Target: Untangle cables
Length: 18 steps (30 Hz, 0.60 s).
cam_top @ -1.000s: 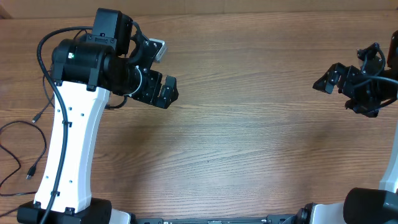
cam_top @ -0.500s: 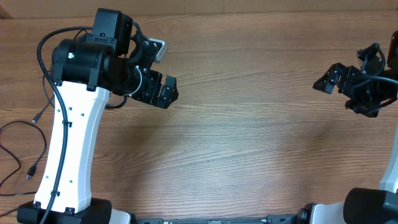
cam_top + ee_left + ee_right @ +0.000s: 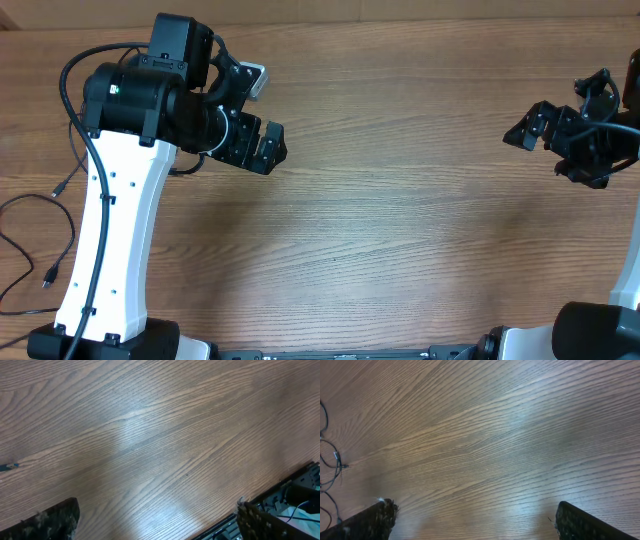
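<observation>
The cables (image 3: 48, 278) are thin black loose strands with small plug ends, lying at the far left edge of the wooden table, left of my left arm. In the right wrist view the cables (image 3: 336, 460) show as curly strands at the left border. My left gripper (image 3: 262, 148) hangs open over bare wood well to the right of them, and nothing sits between the fingertips of the left gripper (image 3: 157, 522). My right gripper (image 3: 545, 150) stands open at the far right of the table. The right gripper (image 3: 475, 521) frames only bare wood.
A thick black wire (image 3: 75, 120) loops along my white left arm (image 3: 110, 220). The arm bases (image 3: 110, 345) sit at the table's front edge. Dark base hardware (image 3: 300, 490) shows beyond the table edge. A small dark speck (image 3: 7, 466) lies on the wood.
</observation>
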### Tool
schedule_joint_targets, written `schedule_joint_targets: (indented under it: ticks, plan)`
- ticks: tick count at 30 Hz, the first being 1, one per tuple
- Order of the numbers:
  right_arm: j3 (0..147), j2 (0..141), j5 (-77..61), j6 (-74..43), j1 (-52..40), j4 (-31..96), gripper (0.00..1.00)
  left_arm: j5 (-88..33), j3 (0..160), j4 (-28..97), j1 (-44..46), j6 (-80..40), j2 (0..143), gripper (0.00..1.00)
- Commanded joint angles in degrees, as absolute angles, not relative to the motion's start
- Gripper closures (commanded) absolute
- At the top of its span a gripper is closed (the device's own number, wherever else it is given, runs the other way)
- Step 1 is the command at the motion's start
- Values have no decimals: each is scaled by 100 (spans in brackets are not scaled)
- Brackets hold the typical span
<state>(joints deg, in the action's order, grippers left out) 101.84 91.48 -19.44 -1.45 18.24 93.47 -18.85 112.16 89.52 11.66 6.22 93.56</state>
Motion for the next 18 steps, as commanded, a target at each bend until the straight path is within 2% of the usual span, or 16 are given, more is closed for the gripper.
schedule_joint_targets:
  ticks: [1,18]
  plan:
    - [10189,9144,-1909,-121,1796,9310,0,-1865,11262,8932,1181,729,9365,1]
    - [10189,9144,-1909,-121,1796,9310,0,-1865,11262,8932,1205,729,9330,0]
